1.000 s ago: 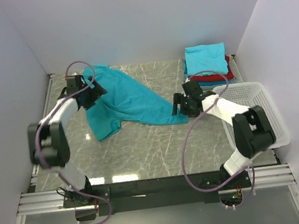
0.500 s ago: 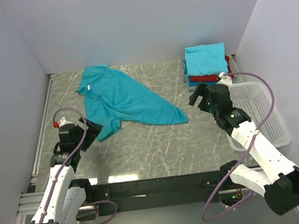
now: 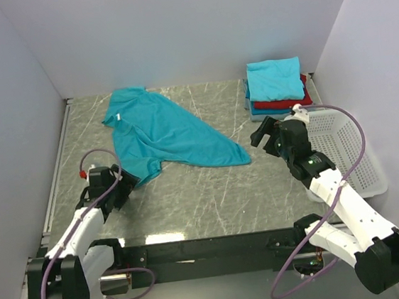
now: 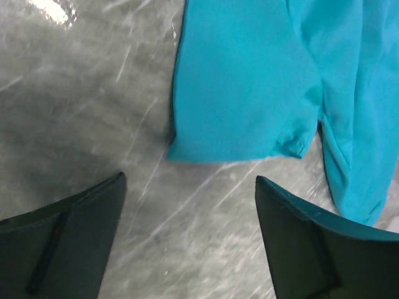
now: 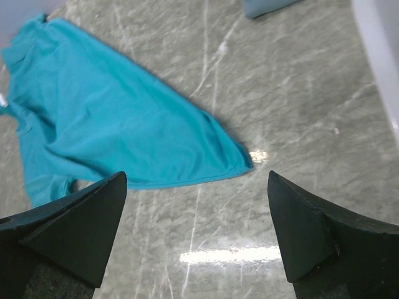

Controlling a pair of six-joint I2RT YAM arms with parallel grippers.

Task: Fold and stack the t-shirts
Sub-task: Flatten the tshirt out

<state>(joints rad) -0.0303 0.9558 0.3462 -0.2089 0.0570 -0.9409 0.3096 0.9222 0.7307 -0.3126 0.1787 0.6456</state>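
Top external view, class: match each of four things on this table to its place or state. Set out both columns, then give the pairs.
Things:
1. unfolded teal t-shirt
2. folded t-shirt stack
3. white basket
4. left tool

Places or states:
A. far right corner
B. right side, nearer than the stack
C. spread out, left of centre
D. open and empty, beside a sleeve

Pairs: 1-C, 2-A, 3-B, 4-D
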